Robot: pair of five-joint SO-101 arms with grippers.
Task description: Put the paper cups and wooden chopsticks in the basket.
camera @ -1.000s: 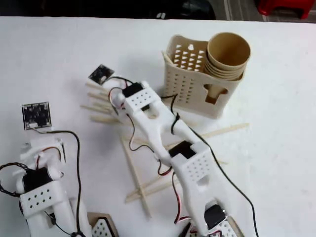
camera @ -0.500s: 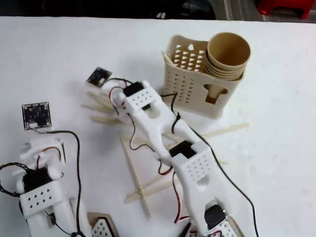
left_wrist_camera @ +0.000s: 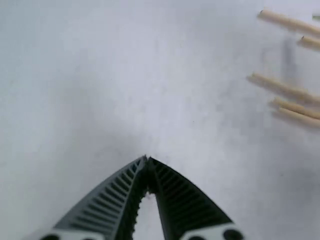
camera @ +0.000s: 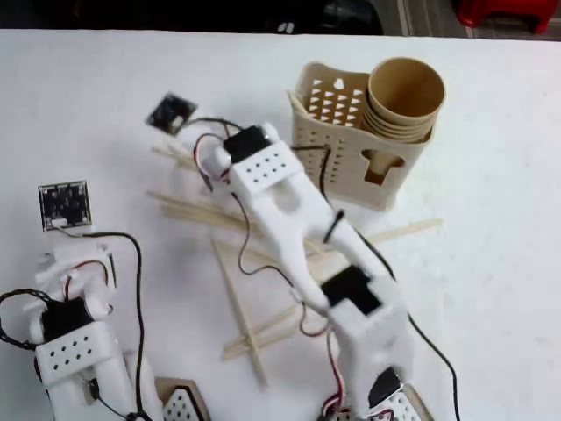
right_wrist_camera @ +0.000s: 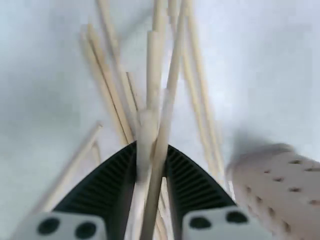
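A beige perforated basket (camera: 337,162) stands at the back of the white table, with a stack of paper cups (camera: 405,92) in its right half. Wooden chopsticks (camera: 254,329) lie scattered in front of and to the left of it. My right gripper (right_wrist_camera: 151,146) is shut on a few chopsticks (right_wrist_camera: 156,95), held left of the basket above the other loose sticks; a basket corner (right_wrist_camera: 280,185) shows close by. My left gripper (left_wrist_camera: 147,159) is shut and empty over bare table at the front left, with chopstick ends (left_wrist_camera: 285,87) off to one side.
One long chopstick (camera: 399,232) points right in front of the basket. A crossed pile (camera: 232,289) lies under the right arm (camera: 298,228). The left arm (camera: 74,307) sits at the front-left corner. Bare table lies to the right of the basket.
The right arm has risen and swung slightly toward the back with chopsticks in its gripper, uncovering more sticks on the table beneath it. The left arm has not moved.
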